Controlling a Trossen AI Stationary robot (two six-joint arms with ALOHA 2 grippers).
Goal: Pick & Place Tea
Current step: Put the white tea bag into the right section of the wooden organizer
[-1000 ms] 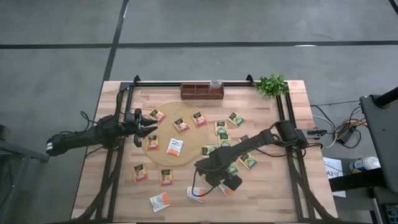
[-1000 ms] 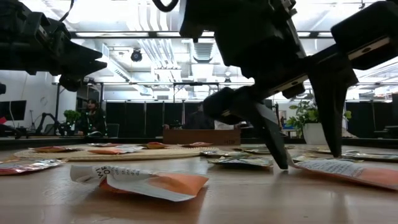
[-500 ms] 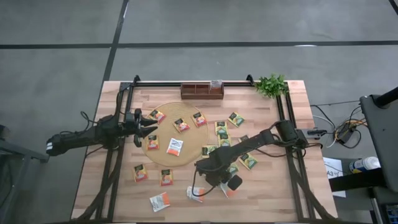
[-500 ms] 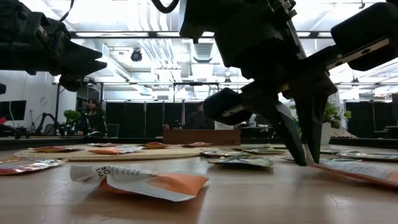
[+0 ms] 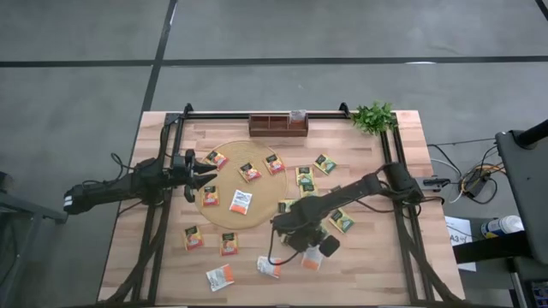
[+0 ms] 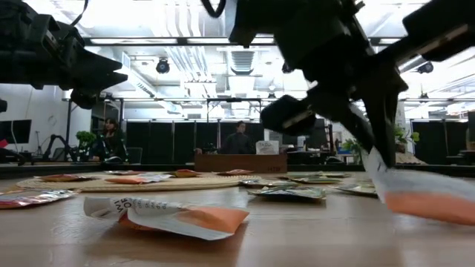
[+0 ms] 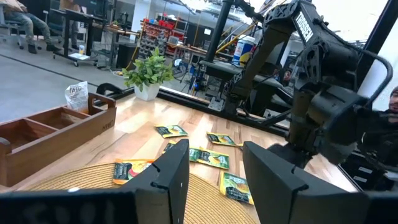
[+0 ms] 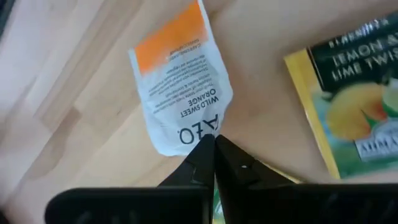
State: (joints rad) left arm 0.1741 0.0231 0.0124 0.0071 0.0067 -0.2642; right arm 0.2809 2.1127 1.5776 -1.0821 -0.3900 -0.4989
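Tea sachets (image 5: 241,202) were scattered all over the wooden table (image 5: 385,265), and one white-and-orange sachet (image 8: 179,84) was pinched at its edge by the right gripper (image 8: 214,144), fingers squeezed tight together on it. In the low view that sachet (image 6: 423,196) was seen hanging off the fingertips, lifted clear of the tabletop near the front edge. From above, the right gripper (image 5: 315,248) was placed over the front middle of the table, with a green-yellow sachet (image 5: 342,222) lying just behind it. That same kind of packet (image 8: 348,99) was seen flat on the wood just beside the held one in the right wrist view.

Closer to the front edge, two more white-and-orange sachets (image 5: 221,276) were left lying on bare wood, one of them (image 6: 167,215) crumpled a bit in the low view.

Further back, a big round mat (image 5: 224,154) was covered with several sachets, mostly orange ones. The left gripper (image 5: 204,177) was held at the mat's left rim, fingers (image 7: 171,174) partly apart with nothing between them.

At the far edge, a wooden tray (image 5: 278,126) with compartments was set against the rail, and a small green plant (image 5: 373,116) was parked in the far right corner. A person (image 6: 239,138) was visible way back in the room.
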